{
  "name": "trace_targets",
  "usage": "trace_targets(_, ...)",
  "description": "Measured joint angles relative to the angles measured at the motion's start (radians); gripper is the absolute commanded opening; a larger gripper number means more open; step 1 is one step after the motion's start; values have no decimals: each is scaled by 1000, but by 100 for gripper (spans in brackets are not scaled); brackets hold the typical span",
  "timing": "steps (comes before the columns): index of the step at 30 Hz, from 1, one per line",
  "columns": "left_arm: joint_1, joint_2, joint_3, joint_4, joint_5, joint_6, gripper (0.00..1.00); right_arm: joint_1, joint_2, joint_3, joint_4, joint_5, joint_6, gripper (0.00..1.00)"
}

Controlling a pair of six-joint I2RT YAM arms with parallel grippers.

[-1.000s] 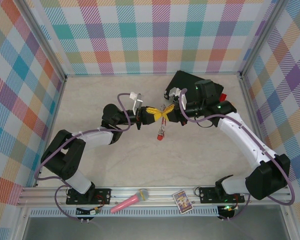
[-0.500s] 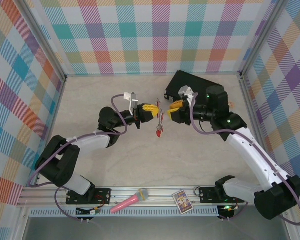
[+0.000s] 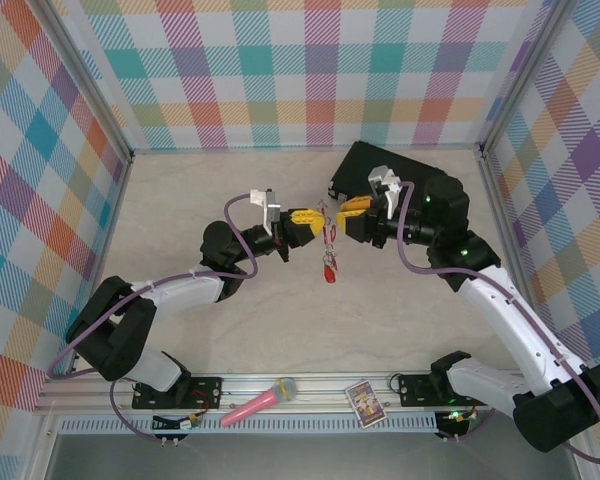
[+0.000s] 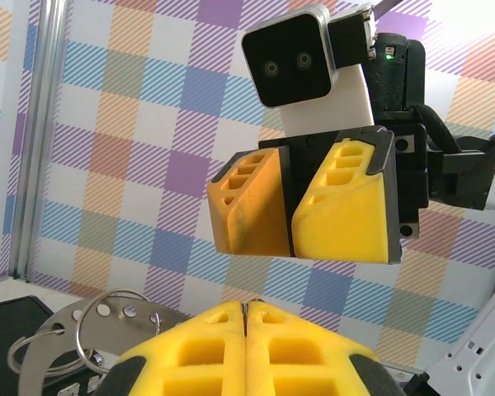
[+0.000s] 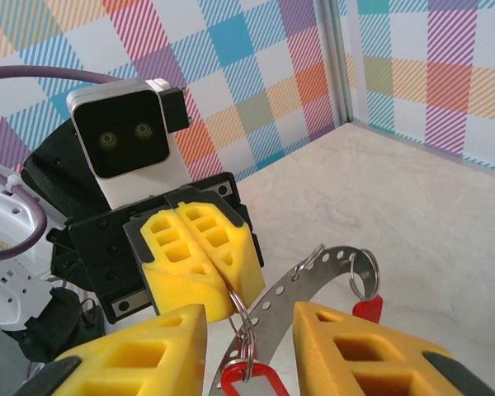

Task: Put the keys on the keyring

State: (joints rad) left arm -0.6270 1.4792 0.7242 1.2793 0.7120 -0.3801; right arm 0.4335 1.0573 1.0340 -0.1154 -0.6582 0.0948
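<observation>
— Both tools sit a little farther from the arm bases than a second ago. The right tool [image 3: 342, 210], which was pressed up against the left one then, has drawn off and its jaws have parted.
— How does it stand now?
— Narrowly parted, gripping nothing. The left tool [image 3: 315, 216] faces it tip to tip. It is clamped on the keyring [image 3: 329, 236], a thin wire loop that comes out from under its yellow fingertips.
— And the keys?
— Two red keys [image 5: 368, 308] show from the right wrist. One hangs on a small ring at the far end of a curved, perforated metal band [image 5: 309, 276]. The other dangles just under the left tool's tips, in the gap between the right tool's fingers. I cannot tell whether that one is threaded on the keyring itself.
— Any containers?
— A black flat case [image 3: 365, 165] lies on the worktop [image 3: 230, 300] just beyond the right tool. That arm covers part of it, and I cannot tell what it holds.
— Anything in the way?
— The band and the bunch hang between the two tools, above the worktop. A pink microphone [image 3: 258, 403] and a small picture card [image 3: 364, 403] sit on the metal rail [image 3: 310, 385], well behind both tools by the arm bases.
</observation>
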Motion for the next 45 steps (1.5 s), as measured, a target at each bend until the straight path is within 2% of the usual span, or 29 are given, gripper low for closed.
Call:
trace_targets(14,-3,-7,0,0,-4,3,0,0,52,0,-28,-27,0,20)
trace_targets(20,-4,-9,5,0,-11,3,0,0,61,2,-40,-47,2,2)
trace_targets(29,-10,-27,7,0,-18,3,0,0,64,3,-51,-77,-1,0)
trace_targets(30,-11,-29,7,0,-18,3,0,0,66,3,-51,-80,-1,1)
trace_targets(32,-15,-32,8,1,-18,3,0,0,74,3,-51,-84,0,12)
trace_targets(36,-15,-35,8,0,-19,3,0,0,79,3,-58,-82,3,19)
trace_targets(38,-15,-37,7,0,-26,3,0,0,72,1,-57,-68,6,27)
trace_targets(45,-15,-39,8,0,-53,3,0,0,-35,-97,5,2,11,41)
